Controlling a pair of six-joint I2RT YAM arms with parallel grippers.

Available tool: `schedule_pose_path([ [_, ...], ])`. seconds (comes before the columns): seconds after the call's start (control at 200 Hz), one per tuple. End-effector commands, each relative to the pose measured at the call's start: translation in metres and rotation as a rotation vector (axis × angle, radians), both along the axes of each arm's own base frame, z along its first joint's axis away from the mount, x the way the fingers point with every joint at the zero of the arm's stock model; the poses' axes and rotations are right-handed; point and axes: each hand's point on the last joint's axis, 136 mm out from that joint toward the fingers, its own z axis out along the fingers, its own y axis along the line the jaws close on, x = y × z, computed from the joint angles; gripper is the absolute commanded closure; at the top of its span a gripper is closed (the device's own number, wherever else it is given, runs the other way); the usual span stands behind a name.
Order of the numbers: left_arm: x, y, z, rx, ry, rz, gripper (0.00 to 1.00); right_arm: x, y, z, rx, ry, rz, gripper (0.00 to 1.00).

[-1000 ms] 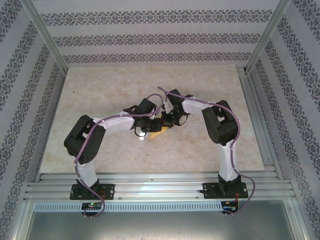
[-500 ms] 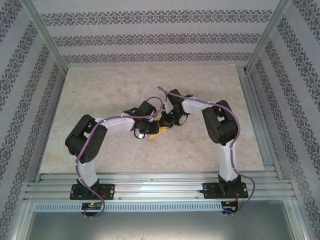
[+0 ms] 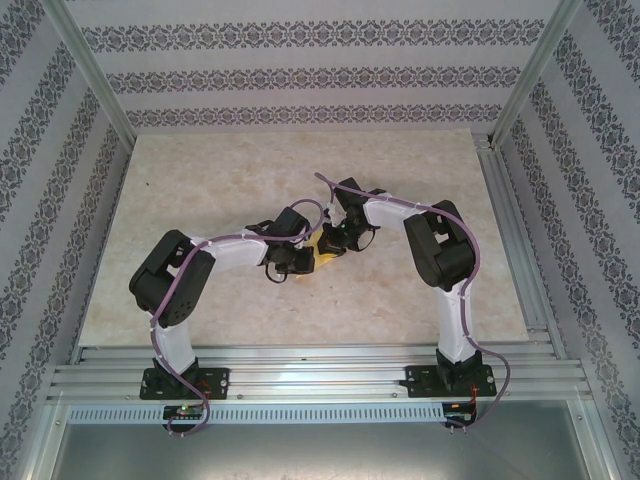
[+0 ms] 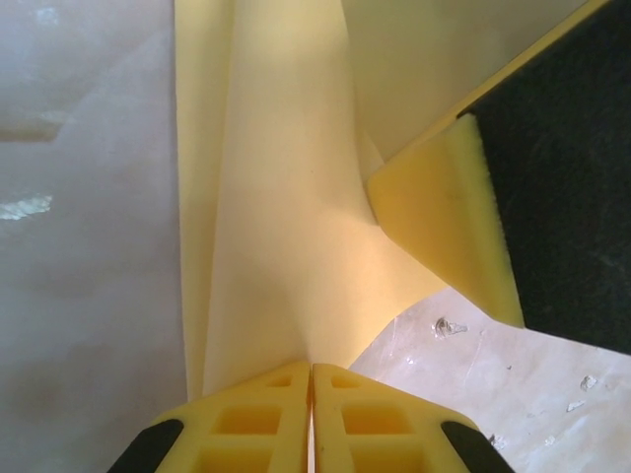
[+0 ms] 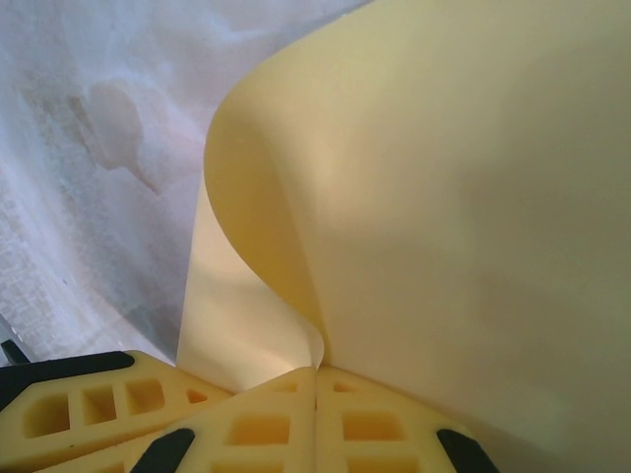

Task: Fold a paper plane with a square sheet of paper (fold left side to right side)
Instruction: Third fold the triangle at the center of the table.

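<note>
On the left, the left arm (image 3: pixel 235 245) is reaching inward over the bench (image 3: pixel 200 180). The left jaws are pressed together, pinching one edge of the sheet of paper (image 3: pixel 322 257). The sheet is sitting near the middle of the bench, between the two wrists. Part of it is lifting off the surface, and a long crease is running away from the left jaws. The paper is looking thin, light and limp. It will probably bend at the slightest pull, slide easily on the smooth bench and tear or crumple if the two grips pull apart. The edges and corners are likely the best places to hold it, leaving the crease line free to flatten.

Just to the right, the right jaws are also fully closed, gripping a curled edge where the sheet is arching over in a soft loop. One padded finger (image 4: pixel 444 232) of that pair is lying just beside the fold. The right arm (image 3: pixel 430 240) is bending in from its side.

The two wrists are working close together, so a bump is a risk. Open bench is lying on every side, well apart from the patterned walls (image 3: pixel 50 200) and the metal rail (image 3: pixel 505 230).
</note>
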Motion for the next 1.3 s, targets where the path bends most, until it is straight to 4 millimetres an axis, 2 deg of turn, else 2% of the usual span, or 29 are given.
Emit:
schedule_pose_path([
  [0.0,0.000,0.008,-0.001,0.018,-0.022,0.008,0.90,0.000,0.000,-0.008,-0.031,-0.012,0.029,1.00],
  [0.29,-0.009,0.014,-0.010,0.022,-0.001,0.021,0.91,0.002,0.000,-0.006,-0.035,-0.016,0.030,0.99],
  [0.41,-0.011,0.016,-0.015,0.033,0.007,0.023,0.91,0.005,-0.002,-0.002,-0.034,-0.027,0.024,0.92],
  [0.515,-0.014,0.020,-0.020,0.051,0.015,0.026,0.91,0.012,-0.007,0.013,-0.031,-0.064,0.007,0.84],
  [0.625,-0.016,0.022,-0.024,0.053,0.022,0.031,0.91,0.021,-0.025,0.032,-0.049,-0.112,-0.033,0.78],
  [0.694,-0.016,0.020,-0.023,0.048,0.021,0.028,0.91,0.026,-0.035,0.043,-0.051,-0.132,-0.059,0.79],
  [0.734,-0.015,0.020,-0.022,0.048,0.020,0.029,0.91,0.028,-0.037,0.050,-0.043,-0.143,-0.073,0.82],
  [0.839,-0.014,0.020,-0.020,0.047,0.015,0.027,0.91,0.021,-0.021,0.058,0.024,-0.129,-0.075,0.92],
  [0.939,-0.013,0.019,-0.019,0.048,0.014,0.026,0.91,0.010,0.000,0.054,0.070,-0.094,-0.060,0.95],
  [1.014,-0.013,0.020,-0.018,0.053,0.013,0.026,0.91,0.006,0.007,0.044,0.073,-0.074,-0.070,0.96],
  [1.294,-0.012,0.020,-0.017,0.058,0.009,0.022,0.91,-0.002,0.008,0.011,0.049,-0.008,-0.082,0.99],
])
